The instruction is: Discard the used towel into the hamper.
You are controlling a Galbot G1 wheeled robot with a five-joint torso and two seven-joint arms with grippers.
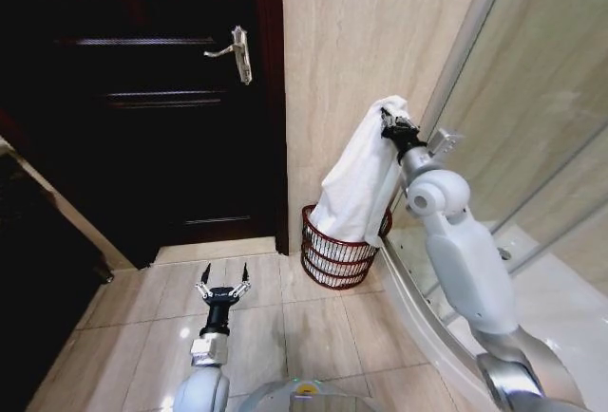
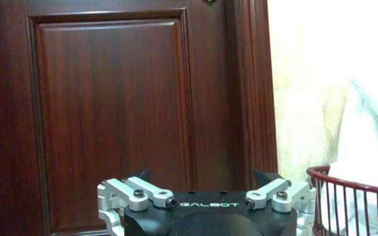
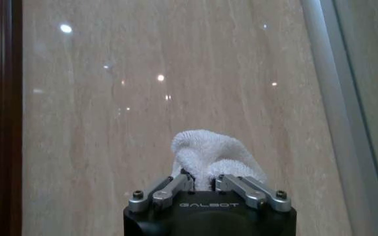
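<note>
The white terry towel [image 1: 361, 179] hangs in soft folds from the right gripper [image 1: 390, 120], whose fingers are clamped on a bunched top corner [image 3: 208, 162]; its lower end drapes into the round dark reddish-brown wire hamper [image 1: 334, 262], hiding the far rim and part of the pale contents. The hamper stands on beige floor tiles [image 1: 285, 327] against the beige stone wall [image 1: 370, 42], beside the dark wooden door [image 1: 142, 99]. The left gripper [image 1: 223, 274] hovers low over the tiles, fingers spread wide, holding nothing.
</note>
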